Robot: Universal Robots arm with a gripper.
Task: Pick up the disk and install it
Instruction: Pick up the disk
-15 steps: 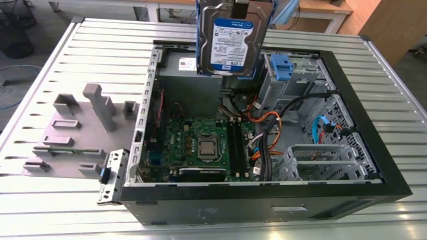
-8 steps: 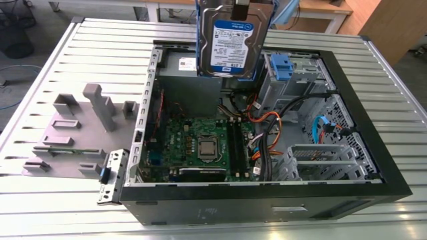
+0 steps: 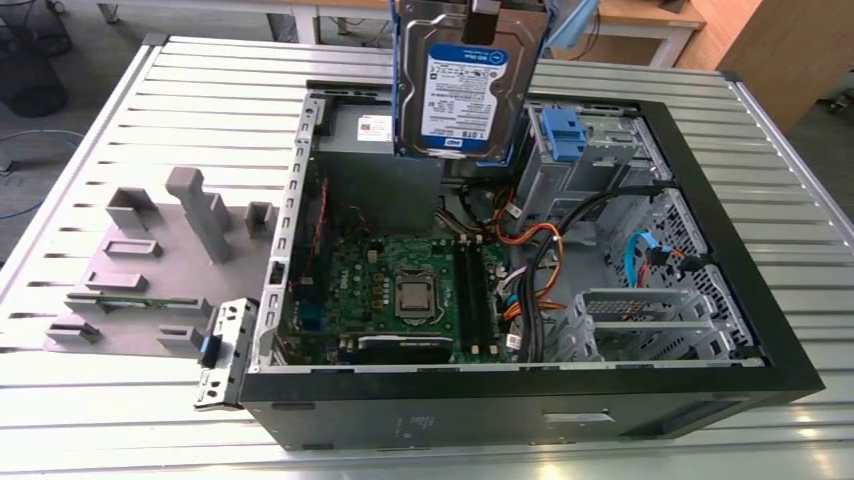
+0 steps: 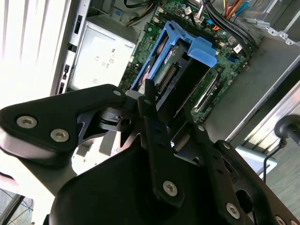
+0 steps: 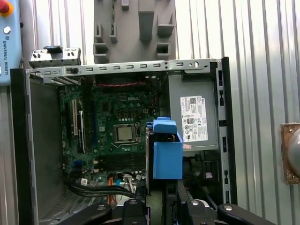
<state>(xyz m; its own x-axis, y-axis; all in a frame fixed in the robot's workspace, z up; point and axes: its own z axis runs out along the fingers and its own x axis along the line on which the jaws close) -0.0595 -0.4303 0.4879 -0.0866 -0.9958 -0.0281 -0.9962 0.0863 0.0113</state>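
Gripping the disk (image 3: 465,85) by its upper end, with the fingers (image 4: 149,101) closed tight on it. Holding it upright in the air, label facing the exterior view, above the open computer case (image 3: 747,330) on the slatted desk (image 3: 160,110). In both wrist views, looking past the disk's blue rails down onto the green circuit board (image 5: 117,126) and the grey power box (image 5: 192,117) beside it. Well apart from the grey holder block (image 3: 147,270) at the exterior view's left.
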